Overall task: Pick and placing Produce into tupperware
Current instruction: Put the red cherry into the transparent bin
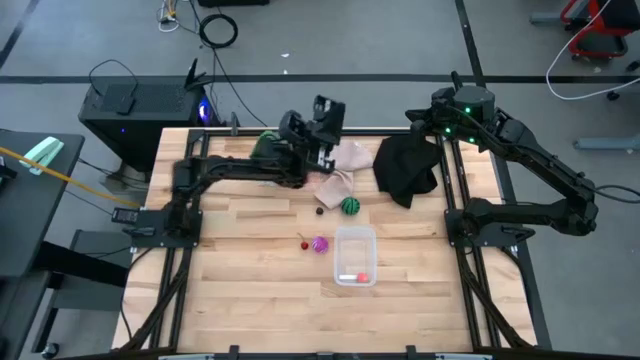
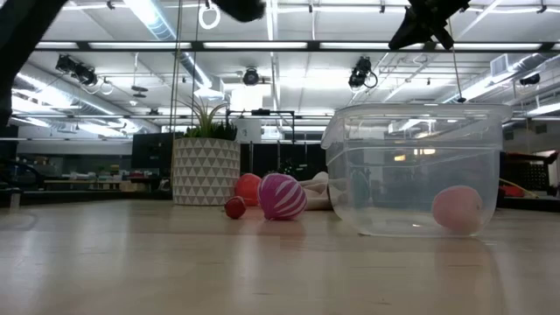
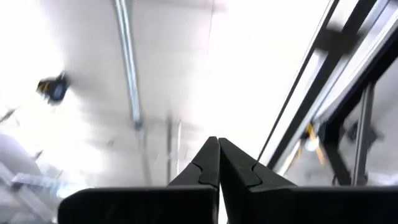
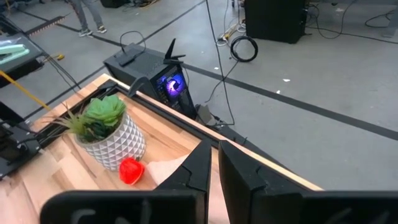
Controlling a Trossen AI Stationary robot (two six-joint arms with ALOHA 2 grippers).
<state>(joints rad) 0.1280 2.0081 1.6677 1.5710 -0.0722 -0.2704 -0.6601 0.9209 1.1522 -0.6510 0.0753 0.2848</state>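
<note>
No readable labels; left gripper (image 1: 325, 108) raised at upper centre, fingers pressed together, empty; right gripper (image 4: 212, 163) nearly closed, empty; clear tupperware (image 1: 355, 256) at lower centre holding pink piece (image 1: 362, 277); purple ball (image 1: 320, 243) just left.

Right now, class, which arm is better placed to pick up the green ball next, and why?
Probably the right. The left gripper is shut high above the table, pointing up at the ceiling. The right gripper sits lower, at the table's far edge, beyond the black cloth.
</note>
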